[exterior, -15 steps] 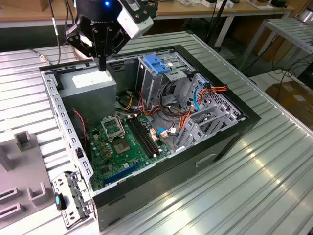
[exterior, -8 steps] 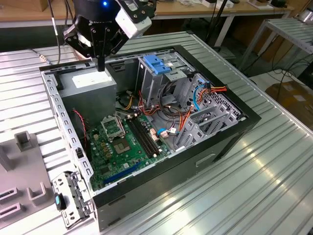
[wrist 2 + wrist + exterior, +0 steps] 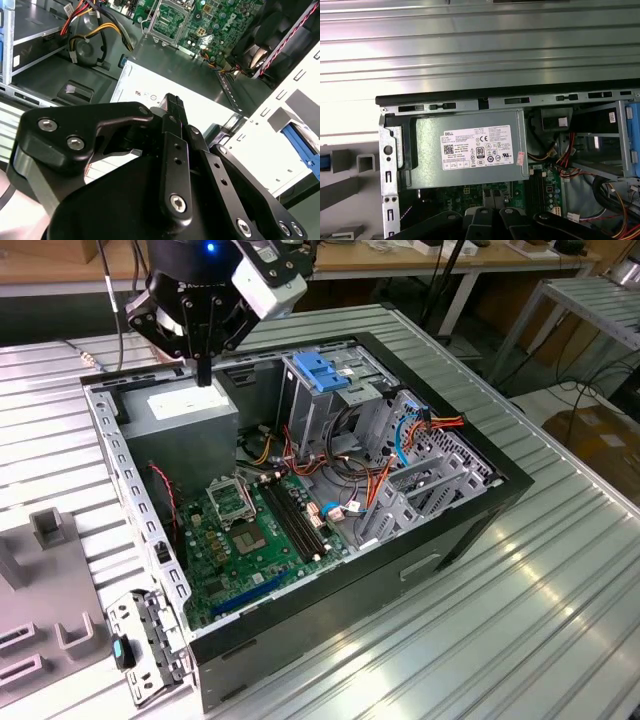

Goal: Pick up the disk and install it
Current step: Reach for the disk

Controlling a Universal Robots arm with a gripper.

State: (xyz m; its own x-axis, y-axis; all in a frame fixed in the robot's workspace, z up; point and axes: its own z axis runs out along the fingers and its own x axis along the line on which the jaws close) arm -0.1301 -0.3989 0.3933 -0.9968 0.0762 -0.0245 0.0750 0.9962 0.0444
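— What is on your screen, starting from the exterior view's left?

— Grey block-shaped holders (image 3: 46, 527) stand outside the open black computer case (image 3: 300, 635). In the second wrist view a blue plastic strip (image 3: 300, 144) lies beyond the case wall. I cannot tell whether it belongs to the disk, so I cannot place the disk.

— And the gripper?

— My black two-finger gripper (image 3: 205, 378) hangs over the large grey metal box with a white sticker (image 3: 185, 415), inside the case. Its fingers are pressed together, holding nothing. Further right stands a metal cage with a light-blue plastic latch (image 3: 318, 375).
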